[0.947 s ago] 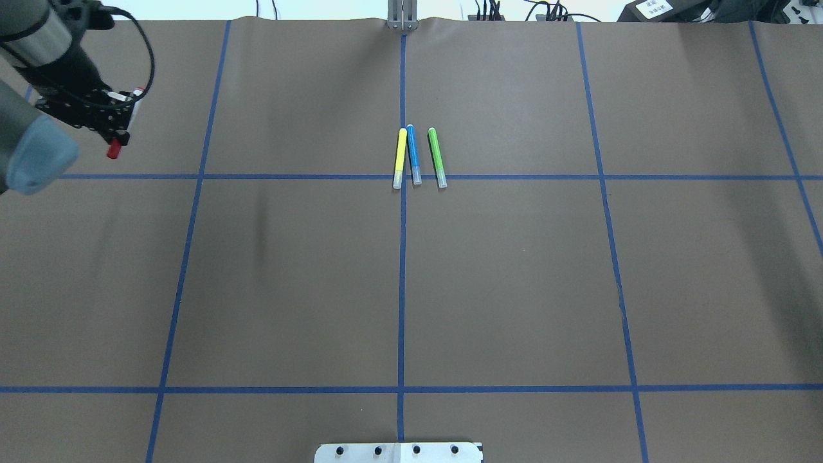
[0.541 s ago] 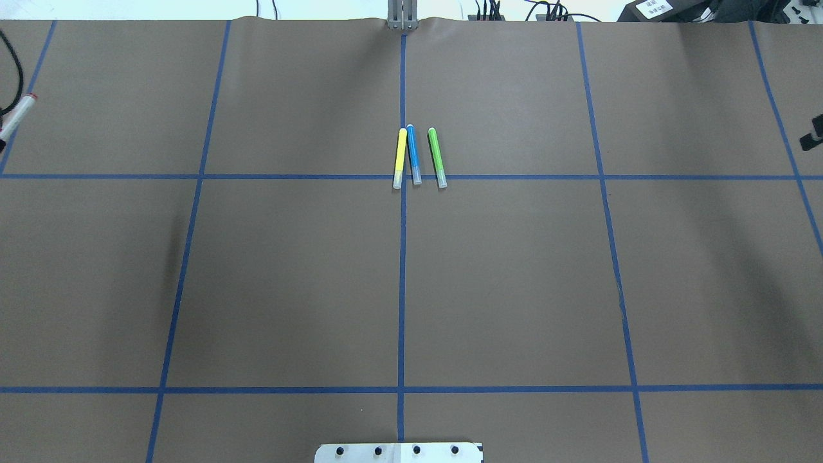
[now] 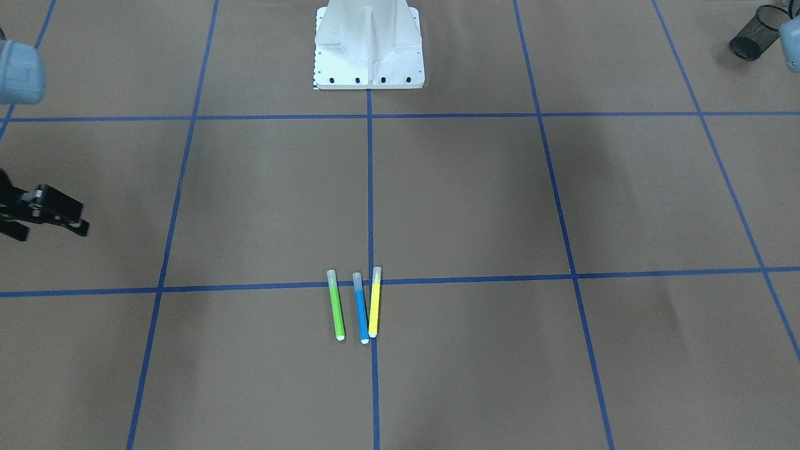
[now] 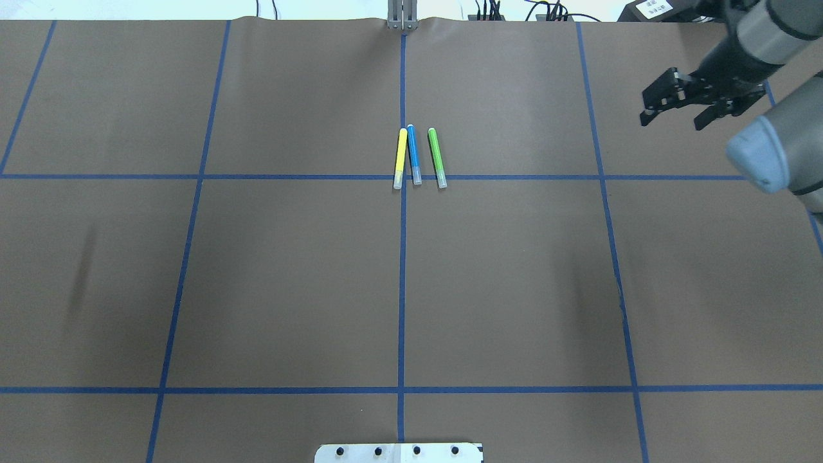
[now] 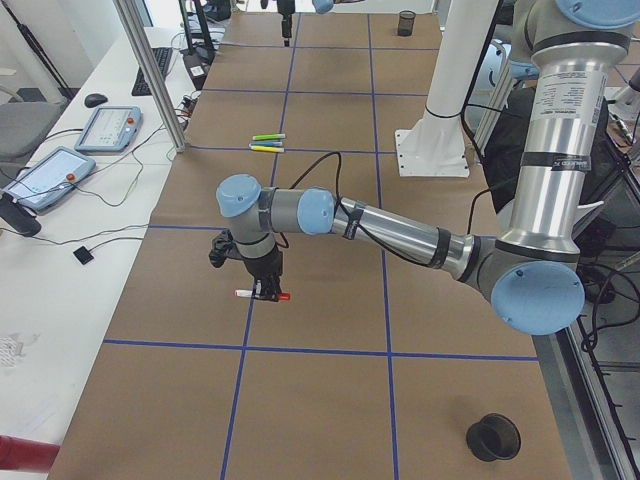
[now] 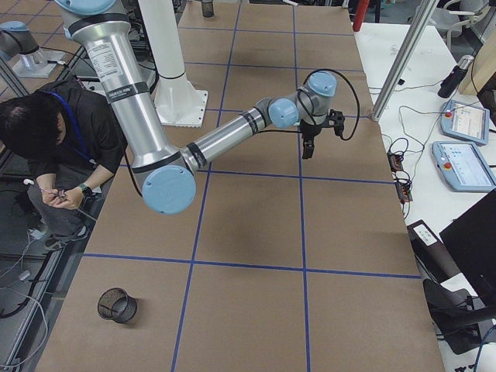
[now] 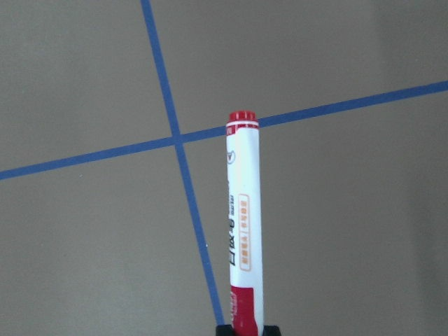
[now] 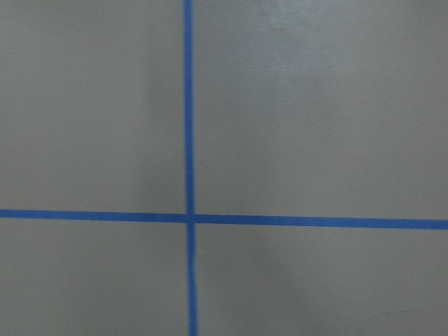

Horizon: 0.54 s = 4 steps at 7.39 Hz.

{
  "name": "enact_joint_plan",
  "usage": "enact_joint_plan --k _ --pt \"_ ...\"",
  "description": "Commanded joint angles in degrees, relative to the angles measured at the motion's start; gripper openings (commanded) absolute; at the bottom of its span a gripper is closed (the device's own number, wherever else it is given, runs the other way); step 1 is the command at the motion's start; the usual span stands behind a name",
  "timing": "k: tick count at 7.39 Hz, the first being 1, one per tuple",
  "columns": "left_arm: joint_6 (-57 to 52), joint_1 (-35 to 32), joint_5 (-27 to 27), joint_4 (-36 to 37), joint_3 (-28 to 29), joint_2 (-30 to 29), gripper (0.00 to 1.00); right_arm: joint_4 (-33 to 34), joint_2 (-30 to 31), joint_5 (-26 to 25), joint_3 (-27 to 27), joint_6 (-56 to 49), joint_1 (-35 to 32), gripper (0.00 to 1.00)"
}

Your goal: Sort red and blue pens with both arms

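Note:
The blue pen [image 4: 413, 154] [image 3: 360, 309] lies on the brown mat at the centre, between a yellow marker [image 4: 400, 157] and a green marker [image 4: 436, 156]. The red pen [image 7: 243, 231] [image 5: 262, 295], white-barrelled with red ends, is clamped in my left gripper [image 5: 265, 290], which hovers low over the mat far to the left, outside the overhead view. My right gripper [image 4: 672, 122] [image 3: 53, 228] hangs open and empty at the far right of the mat, well away from the markers.
The white pedestal [image 3: 369, 44] stands at the robot side. A black mesh cup [image 5: 494, 437] sits near the left end of the table, another [image 6: 116, 304] near the right end. A person [image 6: 46, 147] crouches beside the table. Tablets [image 5: 110, 125] lie on the side bench.
My left arm has carried the red pen out of the overhead view to the left. My right arm has come in from the right edge, gripper open.

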State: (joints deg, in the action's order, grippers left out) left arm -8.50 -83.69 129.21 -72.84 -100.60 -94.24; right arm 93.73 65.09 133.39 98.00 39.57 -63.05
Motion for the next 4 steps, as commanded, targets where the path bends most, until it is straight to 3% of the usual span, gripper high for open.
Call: enact_joint_plan --k 1,3,4 --pt "-1.9 -1.6 -0.1 -0.3 -0.4 3.3 0.00 0.4 -9.5 -1.1 -8.0 2.3 3.6 1.00" --pt "-2.0 -2.0 -0.1 -0.3 -0.9 3.5 0.00 -6.1 -17.7 -4.2 -18.7 2.4 5.9 0.99" --pt "-2.0 -2.1 -0.1 -0.3 -0.9 3.5 0.00 -6.7 -20.8 -8.0 -21.6 2.5 8.0 0.99"
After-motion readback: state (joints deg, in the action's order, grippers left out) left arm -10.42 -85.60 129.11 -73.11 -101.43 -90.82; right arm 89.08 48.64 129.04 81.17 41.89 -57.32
